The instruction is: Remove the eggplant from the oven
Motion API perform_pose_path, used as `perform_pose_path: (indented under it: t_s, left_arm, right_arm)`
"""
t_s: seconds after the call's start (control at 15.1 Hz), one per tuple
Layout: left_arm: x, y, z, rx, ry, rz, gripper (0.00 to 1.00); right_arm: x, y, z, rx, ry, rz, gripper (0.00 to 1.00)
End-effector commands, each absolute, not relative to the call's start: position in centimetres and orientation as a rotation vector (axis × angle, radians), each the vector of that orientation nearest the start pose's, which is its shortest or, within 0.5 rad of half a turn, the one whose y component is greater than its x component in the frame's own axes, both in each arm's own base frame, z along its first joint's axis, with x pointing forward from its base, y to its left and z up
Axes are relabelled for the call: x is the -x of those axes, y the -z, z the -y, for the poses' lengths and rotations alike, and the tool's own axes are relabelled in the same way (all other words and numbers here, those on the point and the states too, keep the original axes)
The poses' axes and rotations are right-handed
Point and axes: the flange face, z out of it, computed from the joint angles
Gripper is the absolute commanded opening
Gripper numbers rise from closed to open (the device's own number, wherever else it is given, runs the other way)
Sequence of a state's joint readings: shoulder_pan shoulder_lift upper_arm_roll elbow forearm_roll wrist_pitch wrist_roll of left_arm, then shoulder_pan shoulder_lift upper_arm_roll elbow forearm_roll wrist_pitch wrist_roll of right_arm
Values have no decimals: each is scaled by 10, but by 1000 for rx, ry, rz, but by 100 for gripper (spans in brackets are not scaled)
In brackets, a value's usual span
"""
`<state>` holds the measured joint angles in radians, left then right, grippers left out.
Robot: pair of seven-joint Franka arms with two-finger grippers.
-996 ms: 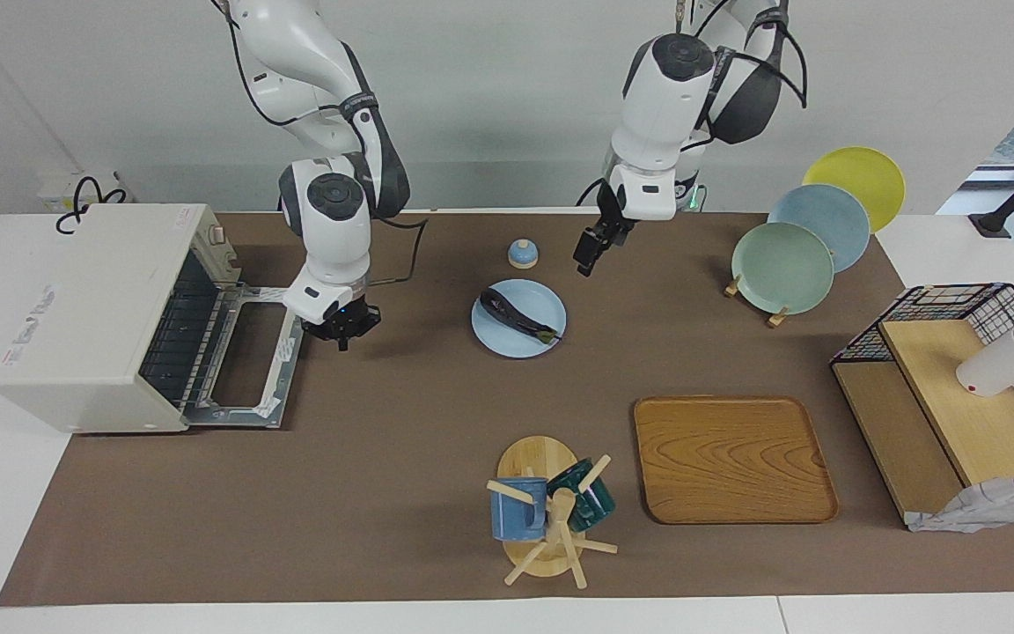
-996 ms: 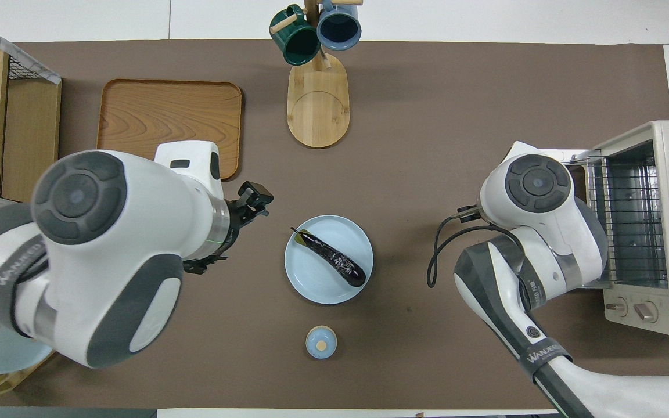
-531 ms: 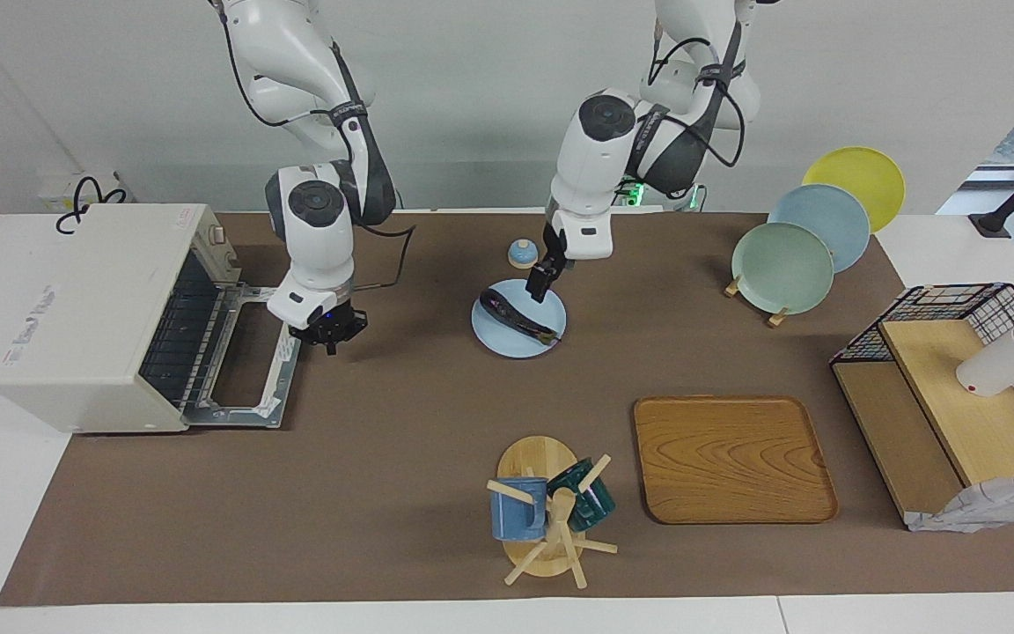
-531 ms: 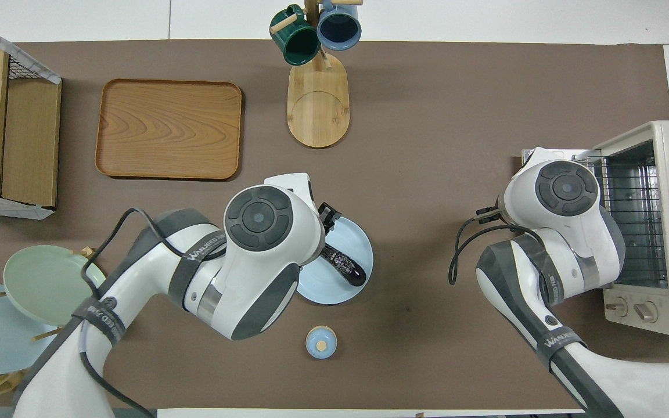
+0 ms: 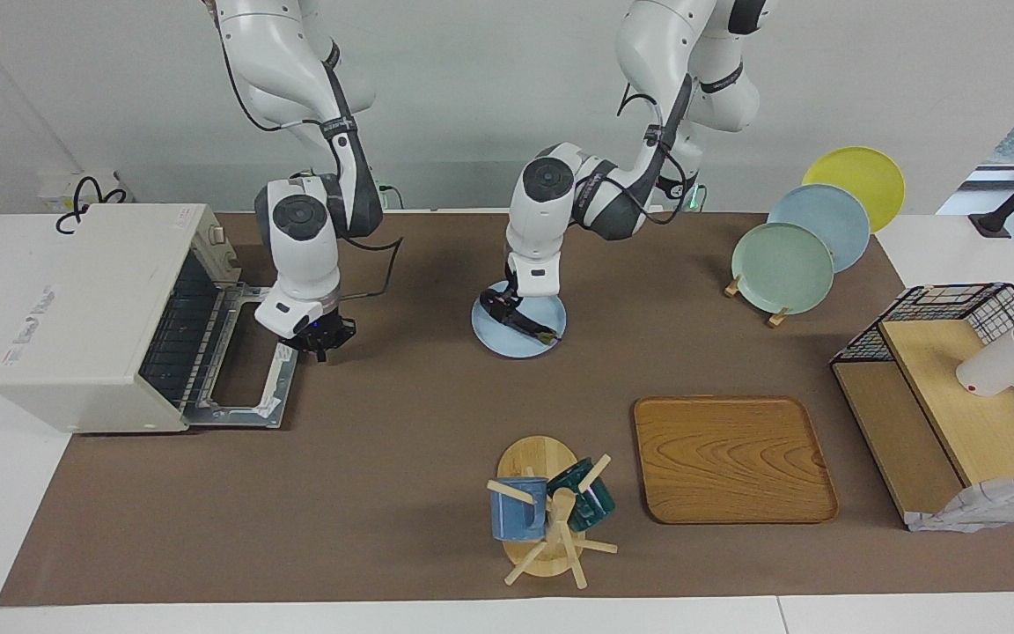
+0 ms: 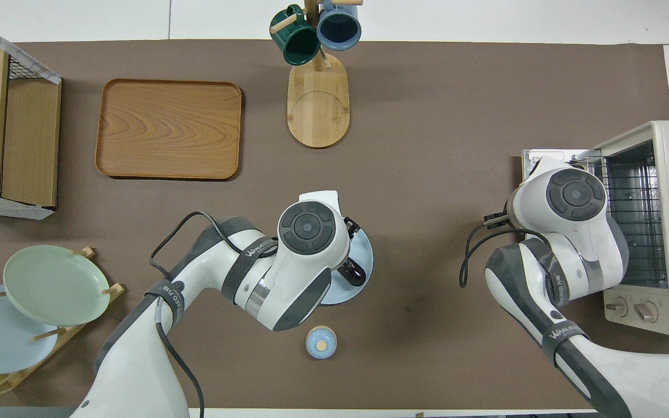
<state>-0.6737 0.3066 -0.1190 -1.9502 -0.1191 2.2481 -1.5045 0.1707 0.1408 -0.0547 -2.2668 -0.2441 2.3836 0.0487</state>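
Observation:
The glossy dark eggplant (image 5: 525, 320) lies on a light blue plate (image 5: 494, 339) mid-table, outside the oven. My left gripper (image 5: 509, 305) is down on the plate at the eggplant's thick end, open, with its fingers at either side of it. From overhead the left wrist covers most of the eggplant (image 6: 356, 274) and plate (image 6: 364, 255). The off-white oven (image 5: 93, 308) stands at the right arm's end of the table, its door (image 5: 243, 363) dropped open and its wire rack bare. My right gripper (image 5: 320, 338) hangs shut just above the door's outer edge.
A small blue domed lid (image 6: 321, 341) sits nearer to the robots than the plate. A wooden tray (image 5: 731, 458) and a mug tree (image 5: 547, 511) stand farther out. A plate rack (image 5: 784, 264) and a wire shelf (image 5: 956, 396) are at the left arm's end.
My left arm swung in from the tray's side of the table and dropped onto the plate at the eggplant. My right gripper drifted a little toward the oven door.

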Motion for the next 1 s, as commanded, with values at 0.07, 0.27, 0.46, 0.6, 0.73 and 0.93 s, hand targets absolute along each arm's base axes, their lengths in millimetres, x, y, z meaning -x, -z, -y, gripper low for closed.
perform_pose_path:
  t_s: [0.07,0.27,0.46,0.6,0.73,0.93]
  left_arm:
    - [-429,-325,435,2946,-167,1251,86]
    - [-426,-314,434,2933,-176,1246,76]
    - [-418,-308,443,2937,-179,1217,76]
    - [-421,-310,442,2934,-180,1221,64]
    - [-423,-311,442,2934,-172,1208,25]
    - [-433,-326,437,2950,-135,1204,0]
  right_arm:
    - [-525,-294,-57,3298,4,489,0]
    - [-524,-294,-55,3356,-9,635,0]
    - [-524,-295,-53,3376,-27,677,0]
    - [-529,-306,-53,3421,-74,769,0]
    - [-533,-325,-46,3446,-111,849,0]
    - [-546,-366,-20,3446,-178,903,0]
